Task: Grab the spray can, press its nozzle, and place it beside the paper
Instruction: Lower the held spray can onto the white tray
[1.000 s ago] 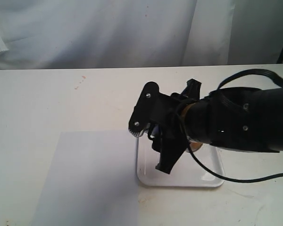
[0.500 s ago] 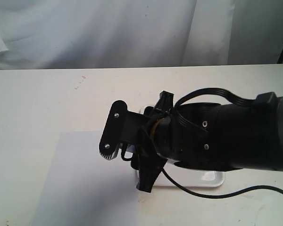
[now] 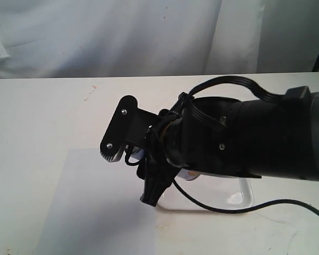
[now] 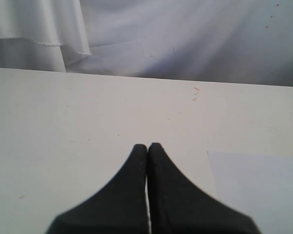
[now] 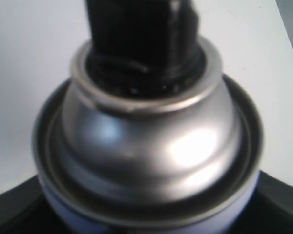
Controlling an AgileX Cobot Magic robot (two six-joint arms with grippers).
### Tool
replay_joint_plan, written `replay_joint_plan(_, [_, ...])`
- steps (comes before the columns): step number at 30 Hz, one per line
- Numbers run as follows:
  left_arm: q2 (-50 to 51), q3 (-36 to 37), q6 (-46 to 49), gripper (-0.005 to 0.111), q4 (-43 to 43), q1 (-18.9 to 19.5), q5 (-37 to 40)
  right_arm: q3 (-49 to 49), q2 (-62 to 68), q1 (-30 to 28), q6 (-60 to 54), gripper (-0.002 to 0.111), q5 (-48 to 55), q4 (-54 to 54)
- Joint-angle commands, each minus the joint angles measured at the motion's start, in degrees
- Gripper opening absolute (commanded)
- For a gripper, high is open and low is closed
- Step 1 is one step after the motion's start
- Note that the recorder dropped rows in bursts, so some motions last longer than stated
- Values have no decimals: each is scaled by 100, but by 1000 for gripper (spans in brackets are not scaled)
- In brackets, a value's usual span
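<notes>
Two pincers, both closed. Right pincer (image 3: 134, 162) clenched on the spray can (image 5: 146, 146), gripping it by the body. Held above the place where the right edge of the paper (image 3: 90, 202) meets the white tray (image 3: 239, 197), toward the worktop (image 3: 42, 117) edge nearest the exterior camera. In the right wrist view, mostly the silver dome and the black nozzle (image 5: 136, 34), close and blurred. Left pincer (image 4: 147, 146) pressed together on nothing, over bare worktop, with a corner of the paper near.

Thick matte-black right arm (image 3: 255, 141), silver screws (image 3: 123, 112), looping black cable (image 3: 231, 81); the left jaws are black, tapered wedges.
</notes>
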Motion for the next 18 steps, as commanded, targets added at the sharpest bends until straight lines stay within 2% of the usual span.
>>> replay_joint_plan(1, [-27, 26, 4, 0, 0, 4, -36, -66, -37, 117, -72, 0, -119, 133])
replay_joint_plan(9, [-27, 26, 16, 0, 38, 4, -153, -66, -37, 196, -96, 0, -64, 303])
replay_joint_plan(11, [-27, 26, -23, 0, 0, 4, -681, -66, -37, 196, -143, 0, -76, 327])
replay_joint_plan(15, [-27, 26, -23, 0, -308, 4, -2388, -66, -37, 196, -384, 0, -203, 363])
replay_joint_plan(18, [-27, 26, -23, 0, -308, 4, -3184, -66, -37, 217, -700, 0, -365, 665])
